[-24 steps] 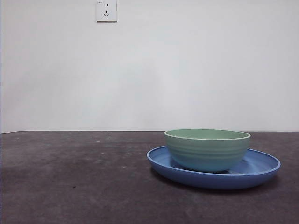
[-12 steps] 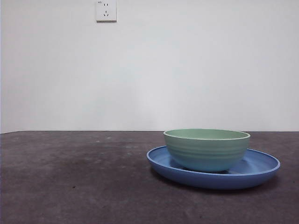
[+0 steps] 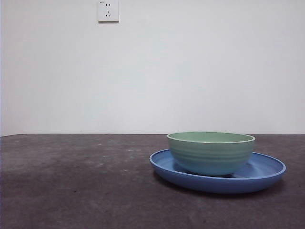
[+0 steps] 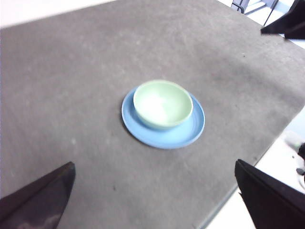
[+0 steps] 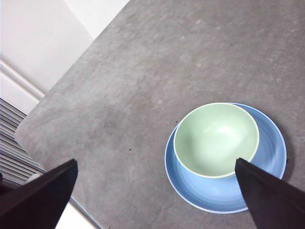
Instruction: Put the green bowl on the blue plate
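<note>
The green bowl (image 3: 211, 152) is sitting upright on the blue plate (image 3: 267, 172) — placement looking finished — while both tools, left (image 4: 155, 200) and right (image 5: 157, 200), are hanging released high above the tabletop (image 3: 76, 181), needing only retreat.

No readable text, brand, number or sign anywhere. Wall socket (image 3: 108, 10) in the front view has a tiny dark mark at its top left corner, too small to read. Green bowl (image 3: 211, 152), blue plate (image 3: 267, 172) and table (image 3: 71, 181) carry no lettering in any view.
</note>
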Motion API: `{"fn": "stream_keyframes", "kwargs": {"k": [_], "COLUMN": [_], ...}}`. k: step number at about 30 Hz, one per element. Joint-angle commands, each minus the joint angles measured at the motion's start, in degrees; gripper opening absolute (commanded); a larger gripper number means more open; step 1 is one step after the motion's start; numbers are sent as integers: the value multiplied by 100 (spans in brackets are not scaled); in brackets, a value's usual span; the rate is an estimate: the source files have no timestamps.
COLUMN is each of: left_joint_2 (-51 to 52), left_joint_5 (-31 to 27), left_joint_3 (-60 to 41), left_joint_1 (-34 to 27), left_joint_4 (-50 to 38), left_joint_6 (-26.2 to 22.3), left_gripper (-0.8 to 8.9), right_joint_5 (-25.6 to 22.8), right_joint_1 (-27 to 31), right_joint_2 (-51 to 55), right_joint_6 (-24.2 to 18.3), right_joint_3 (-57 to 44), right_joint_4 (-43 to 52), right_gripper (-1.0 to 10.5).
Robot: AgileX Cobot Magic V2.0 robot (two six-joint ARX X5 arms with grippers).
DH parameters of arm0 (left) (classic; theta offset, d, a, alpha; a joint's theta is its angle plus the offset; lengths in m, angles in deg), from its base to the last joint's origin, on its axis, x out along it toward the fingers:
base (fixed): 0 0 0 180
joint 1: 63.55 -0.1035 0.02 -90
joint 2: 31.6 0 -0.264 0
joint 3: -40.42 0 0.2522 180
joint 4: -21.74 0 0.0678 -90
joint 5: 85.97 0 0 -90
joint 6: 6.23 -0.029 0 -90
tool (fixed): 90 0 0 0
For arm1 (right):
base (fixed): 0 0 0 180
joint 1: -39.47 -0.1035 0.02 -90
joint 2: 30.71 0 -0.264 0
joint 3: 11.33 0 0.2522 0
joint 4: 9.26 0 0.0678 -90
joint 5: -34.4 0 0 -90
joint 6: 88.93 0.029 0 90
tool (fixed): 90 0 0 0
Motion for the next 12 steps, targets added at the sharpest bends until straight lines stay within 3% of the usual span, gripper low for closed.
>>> {"fn": "stream_keyframes", "kwargs": {"k": [1, 12], "left_joint_2": [339, 673], "left_joint_5": [-9, -9], "left_joint_3": [-398, -621], "left_joint_1": [46, 46], "left_joint_4": [-50, -9], "left_joint_6": [343, 334], "left_gripper": [594, 594], "right_joint_5": [-7, -70], "right_joint_1": [-26, -22], "right_joint_2": [-20, -79], "right_joint_6": [-68, 131], "right_joint_3": [96, 96], "right_joint_4": [31, -245], "right_gripper": [609, 609]}}
